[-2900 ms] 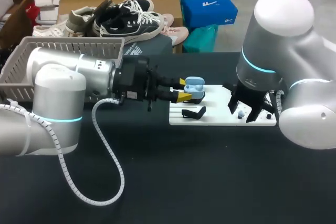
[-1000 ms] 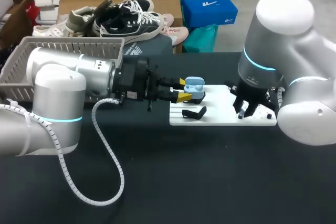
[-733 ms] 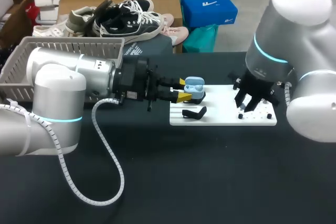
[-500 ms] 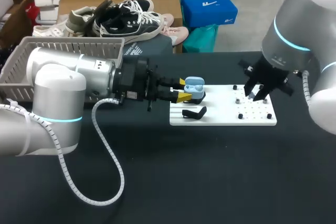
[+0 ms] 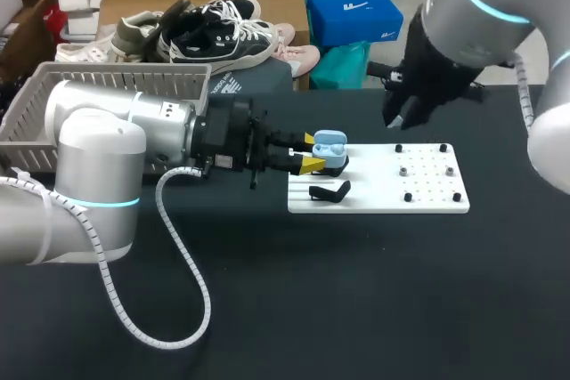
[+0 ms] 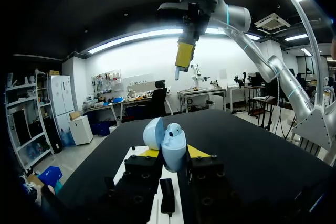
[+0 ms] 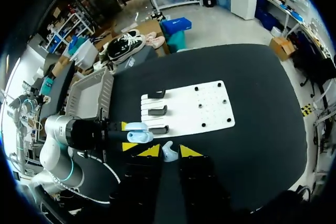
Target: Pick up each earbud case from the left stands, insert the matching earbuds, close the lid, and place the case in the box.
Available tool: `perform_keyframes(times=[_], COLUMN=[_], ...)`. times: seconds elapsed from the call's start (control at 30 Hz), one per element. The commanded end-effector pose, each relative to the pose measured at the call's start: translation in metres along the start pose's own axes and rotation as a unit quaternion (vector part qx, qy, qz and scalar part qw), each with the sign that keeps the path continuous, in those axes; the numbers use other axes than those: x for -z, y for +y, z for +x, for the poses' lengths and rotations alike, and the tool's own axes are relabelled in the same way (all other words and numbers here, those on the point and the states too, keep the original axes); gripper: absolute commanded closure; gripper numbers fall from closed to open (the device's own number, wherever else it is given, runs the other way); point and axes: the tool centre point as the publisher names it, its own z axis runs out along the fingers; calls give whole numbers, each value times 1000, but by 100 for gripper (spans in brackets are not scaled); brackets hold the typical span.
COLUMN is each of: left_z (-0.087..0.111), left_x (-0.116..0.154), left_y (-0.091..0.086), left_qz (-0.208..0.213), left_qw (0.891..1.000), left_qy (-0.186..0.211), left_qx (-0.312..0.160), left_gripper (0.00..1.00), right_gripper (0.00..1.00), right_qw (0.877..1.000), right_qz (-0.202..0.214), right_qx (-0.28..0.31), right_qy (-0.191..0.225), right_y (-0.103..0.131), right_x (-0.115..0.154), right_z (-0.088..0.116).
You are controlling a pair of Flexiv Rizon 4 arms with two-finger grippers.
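Case (image 5: 329,149), lid open, is clamped in left gripper (image 5: 313,153) by the stands (image 5: 328,191) on white board (image 5: 427,195); right gripper (image 7: 168,150), high above the table (image 5: 356,309), pinches a white earbud (image 7: 168,155); guessing insertion, lid-closing and basket (image 5: 116,69) drop are all left.

The head view looks down from above and behind on the black table (image 5: 356,309). The left wrist view looks level across it, close to the open pale blue earbud case (image 6: 170,148). The high right wrist view looks down, sharing the flat white pegged board (image 7: 199,109) with the head view.
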Motion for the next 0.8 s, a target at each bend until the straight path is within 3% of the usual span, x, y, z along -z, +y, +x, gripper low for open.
perform_keyframes(times=[0.03,0.3,0.8], left_z=[0,0,0], left_x=[0,0,0], left_y=[-1,-1,-1], left_qz=[-2,-2,-2], left_qw=[1000,1000,1000], left_qy=[-1,-1,-1], left_qx=[-1,-1,-1], left_gripper=[100,100,100], right_gripper=[100,100,100], right_qw=[991,978,978], right_qz=[6,13,25], right_qx=[111,177,181], right_qy=[78,106,104], right_y=[25,55,78], right_x=[8,-8,-35], right_z=[-3,12,19])
